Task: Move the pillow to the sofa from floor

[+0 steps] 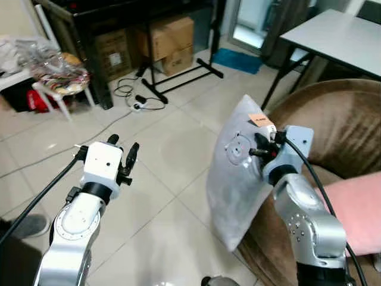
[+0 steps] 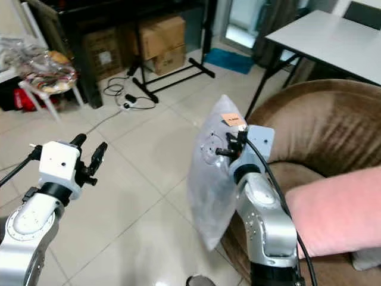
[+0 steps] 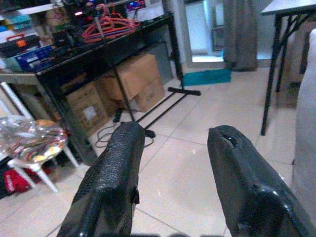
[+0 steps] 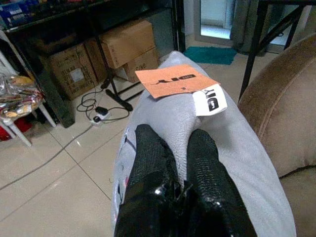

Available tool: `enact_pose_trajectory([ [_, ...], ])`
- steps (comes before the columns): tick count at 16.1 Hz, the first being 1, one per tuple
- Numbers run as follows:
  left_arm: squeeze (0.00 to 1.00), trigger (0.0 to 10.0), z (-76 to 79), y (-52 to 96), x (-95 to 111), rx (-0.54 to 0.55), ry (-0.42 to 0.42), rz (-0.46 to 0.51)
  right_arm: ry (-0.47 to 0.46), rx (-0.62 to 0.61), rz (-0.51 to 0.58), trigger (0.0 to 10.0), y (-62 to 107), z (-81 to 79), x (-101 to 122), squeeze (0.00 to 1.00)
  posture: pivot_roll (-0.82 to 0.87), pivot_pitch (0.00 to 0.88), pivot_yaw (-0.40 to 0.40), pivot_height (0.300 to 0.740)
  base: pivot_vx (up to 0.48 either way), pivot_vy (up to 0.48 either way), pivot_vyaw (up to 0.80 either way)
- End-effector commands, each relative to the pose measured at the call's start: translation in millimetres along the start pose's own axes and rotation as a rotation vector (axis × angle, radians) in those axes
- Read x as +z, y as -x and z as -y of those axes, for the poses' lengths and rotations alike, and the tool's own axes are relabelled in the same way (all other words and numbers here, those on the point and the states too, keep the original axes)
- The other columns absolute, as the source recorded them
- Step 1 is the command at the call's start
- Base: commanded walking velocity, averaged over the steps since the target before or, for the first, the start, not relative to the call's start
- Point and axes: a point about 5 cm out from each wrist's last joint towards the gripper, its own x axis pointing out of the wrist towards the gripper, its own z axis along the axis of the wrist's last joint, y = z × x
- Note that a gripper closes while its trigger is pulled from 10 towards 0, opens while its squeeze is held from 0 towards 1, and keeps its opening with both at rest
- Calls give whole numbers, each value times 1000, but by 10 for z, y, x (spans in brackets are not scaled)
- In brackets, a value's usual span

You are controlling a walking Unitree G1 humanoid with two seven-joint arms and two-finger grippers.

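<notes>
While the right gripper (image 4: 178, 148) pinches the grey pillow (image 1: 238, 179) seemingly against the brown sofa (image 1: 333, 125), the left gripper (image 3: 177, 163) hovers spread

The left gripper (image 3: 170, 163) hangs above the tiled floor (image 3: 197, 163), its two black fingers (image 3: 116, 177) spread well apart with nothing between them. Beyond them, cardboard boxes (image 3: 140, 81) sit under a dark counter (image 3: 98, 47) carrying red hangers (image 3: 106, 24). A black stand's foot (image 3: 182, 91) rests near a teal mat (image 3: 207, 76). A white stool (image 3: 34, 148) holds crinkled plastic-wrapped items.
</notes>
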Motion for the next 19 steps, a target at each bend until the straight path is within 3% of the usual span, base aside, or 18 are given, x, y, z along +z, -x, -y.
enact_pose_trajectory([
  [1, 0, 10000, 4, -13, 27, -8, 7, 12, -2, 22, 62, 10000, -5, -35, 151, 0, 20, 0, -23, 740, 277, 0, -800],
  [5, 0, 10000, 4, -13, 29, -14, 13, 11, 6, 17, 83, 10000, -20, -26, 196, 0, 24, 0, -23, 740, 277, 0, -800],
  [10, 0, 10000, 5, -15, 34, -21, 14, 10, 9, 14, 91, 10000, -24, -21, 206, 0, 24, 0, -23, 740, 272, 0, 0],
  [19, 0, 10000, -27, 7, 17, -40, -14, -2, -6, 41, 82, 10000, -40, -73, 224, 0, 35, 0, -24, 740, 221, 0, -800],
])
